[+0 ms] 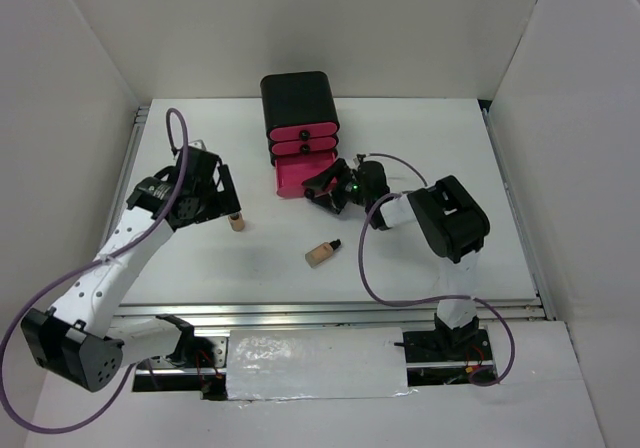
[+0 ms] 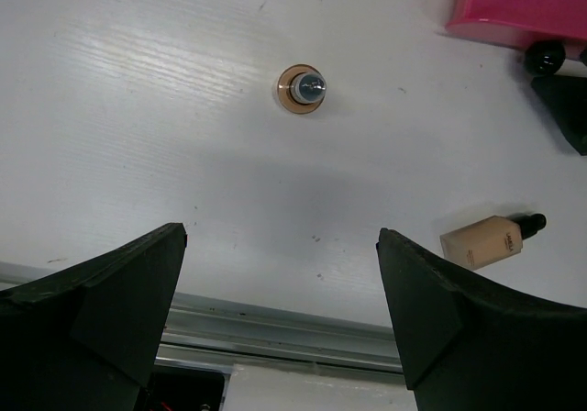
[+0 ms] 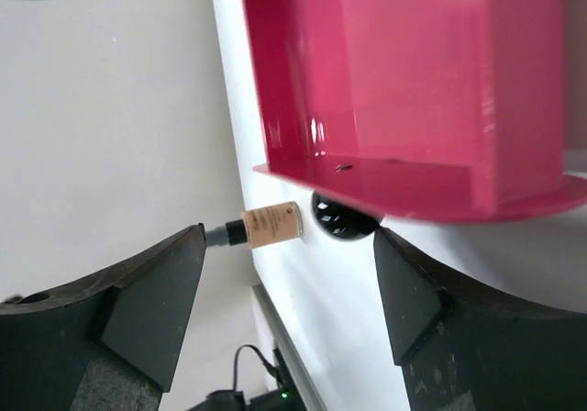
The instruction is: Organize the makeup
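Two pieces of makeup show. One beige bottle with a dark cap [image 1: 236, 221] stands upright at left centre; the left wrist view sees it from above [image 2: 301, 89]. The other beige bottle [image 1: 322, 253] lies on its side mid-table [image 2: 491, 239]. My left gripper [image 1: 222, 200] hangs open above the table beside the upright bottle, nothing between its fingers [image 2: 280, 237]. My right gripper [image 1: 322, 190] stands open just in front of the pulled-out pink drawer [image 3: 413, 81], its jaws around the black knob [image 3: 341, 218] but not gripping it.
A black box with pink drawers [image 1: 300, 118] stands at the back centre, its bottom drawer [image 1: 298, 176] pulled out toward me. White walls close in the table on three sides. A metal rail [image 1: 330, 313] runs along the near edge.
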Robot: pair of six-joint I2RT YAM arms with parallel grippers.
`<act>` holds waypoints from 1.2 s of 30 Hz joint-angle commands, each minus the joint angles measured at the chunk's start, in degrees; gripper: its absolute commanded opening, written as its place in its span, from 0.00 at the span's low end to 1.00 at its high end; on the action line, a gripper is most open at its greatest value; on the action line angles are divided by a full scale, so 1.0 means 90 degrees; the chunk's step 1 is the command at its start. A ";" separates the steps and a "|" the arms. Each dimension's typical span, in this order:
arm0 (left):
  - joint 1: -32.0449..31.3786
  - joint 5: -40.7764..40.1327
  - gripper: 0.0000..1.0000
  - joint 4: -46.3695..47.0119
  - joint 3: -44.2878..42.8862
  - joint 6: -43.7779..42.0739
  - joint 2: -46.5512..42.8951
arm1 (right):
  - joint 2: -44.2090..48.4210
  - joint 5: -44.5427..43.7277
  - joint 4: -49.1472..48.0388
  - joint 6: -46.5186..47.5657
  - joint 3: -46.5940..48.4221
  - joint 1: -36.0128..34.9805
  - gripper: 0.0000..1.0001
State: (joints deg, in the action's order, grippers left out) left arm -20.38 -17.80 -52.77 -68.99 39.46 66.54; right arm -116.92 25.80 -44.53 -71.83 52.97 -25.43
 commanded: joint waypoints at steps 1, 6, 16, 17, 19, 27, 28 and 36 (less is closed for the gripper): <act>0.0028 0.0152 0.99 0.0209 -0.0078 0.0176 0.0359 | 0.0657 0.0053 0.0123 0.0490 -0.0016 -0.0065 0.81; 0.0028 0.0211 0.96 0.0424 -0.0117 0.0263 0.1110 | 0.1417 -0.0161 0.1126 0.1153 -0.0026 -0.0075 0.82; 0.0028 -0.0258 0.81 0.0756 -0.0449 0.0283 0.2410 | 0.2601 -0.0357 0.2272 0.1965 -0.0221 -0.0114 0.83; 0.0038 -0.0297 0.77 0.0776 -0.0498 0.0283 0.2517 | 0.2727 -0.0347 0.2311 0.1985 -0.0270 -0.0114 0.83; 0.0038 -0.0385 0.74 0.0776 -0.0644 0.0293 0.2781 | 0.2874 -0.0347 0.2419 0.2044 -0.0319 -0.0114 0.83; 0.0165 -0.0415 0.72 0.0932 -0.0626 0.0293 0.3270 | 0.3245 -0.0347 0.2760 0.2259 -0.0319 -0.0124 0.83; 0.0204 -0.0395 0.72 0.0990 -0.0587 0.0293 0.3280 | 0.3274 -0.0347 0.2780 0.2268 -0.0319 -0.0124 0.83; 0.0331 -0.0034 0.46 0.1284 -0.0488 0.0342 0.3485 | 0.3314 -0.0347 0.3004 0.2415 -0.0125 -0.0192 0.83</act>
State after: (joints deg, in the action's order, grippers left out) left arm -17.85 -19.59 -43.05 -73.38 41.45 96.77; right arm -89.06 22.92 -19.25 -52.27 50.02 -26.09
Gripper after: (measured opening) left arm 0.488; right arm 0.827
